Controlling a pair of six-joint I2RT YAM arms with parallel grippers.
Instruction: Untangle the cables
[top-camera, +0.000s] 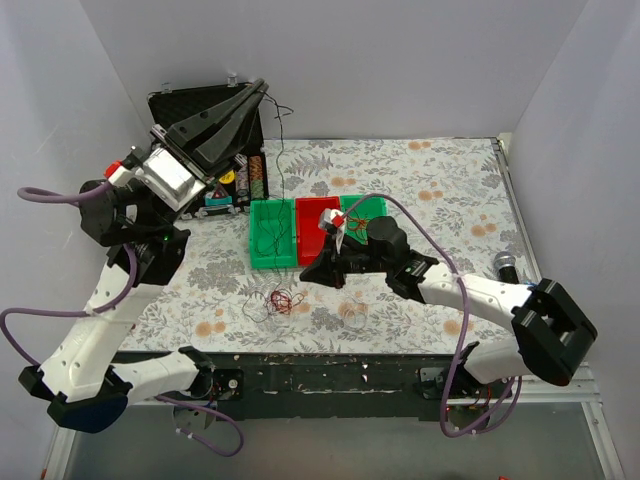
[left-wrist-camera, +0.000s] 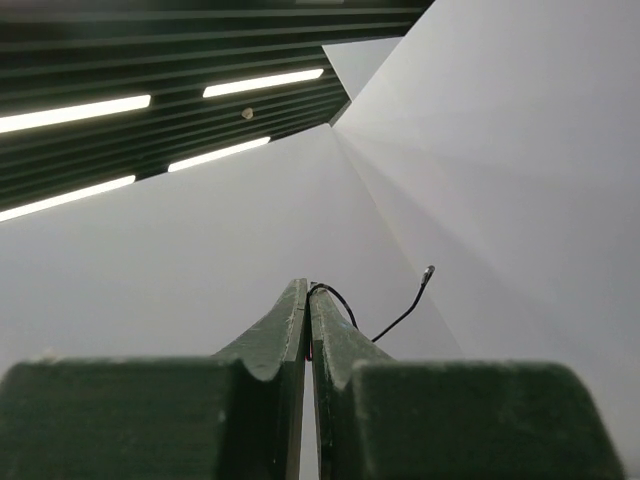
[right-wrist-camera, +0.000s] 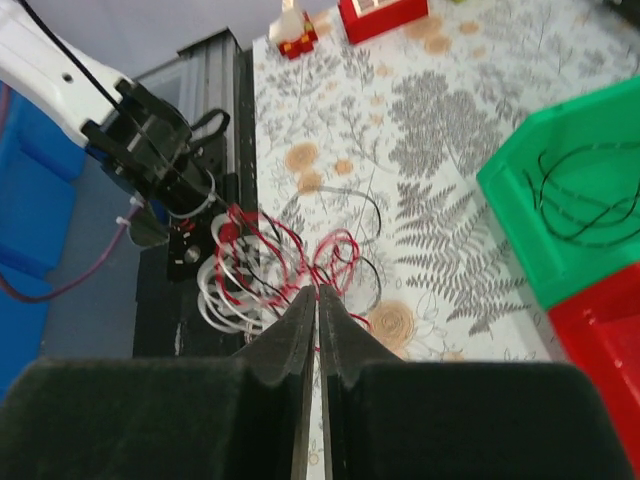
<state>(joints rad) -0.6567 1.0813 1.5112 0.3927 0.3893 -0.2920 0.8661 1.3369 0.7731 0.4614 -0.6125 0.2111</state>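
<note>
Surface: pale grey cloth printed all over with grey fern and leaf sprays, with scattered orange-tan blossoms.

Tangle of thin cables: red, white and black strands mixed. Red is strongest in the right wrist view.

Thin black wire at the left hand, whose fingers read dark green up close. Right hand: the same dark green, near black.

Three plastic bins in a row: left green plastic bin, red plastic bin, right green plastic bin. Black wire loops show against the green of the left one.

Robot arms: white shells, black joints. Hoses along them are purple.

Open hard case at back left: black.

Walls: plain pale grey-white, no pattern.
</note>
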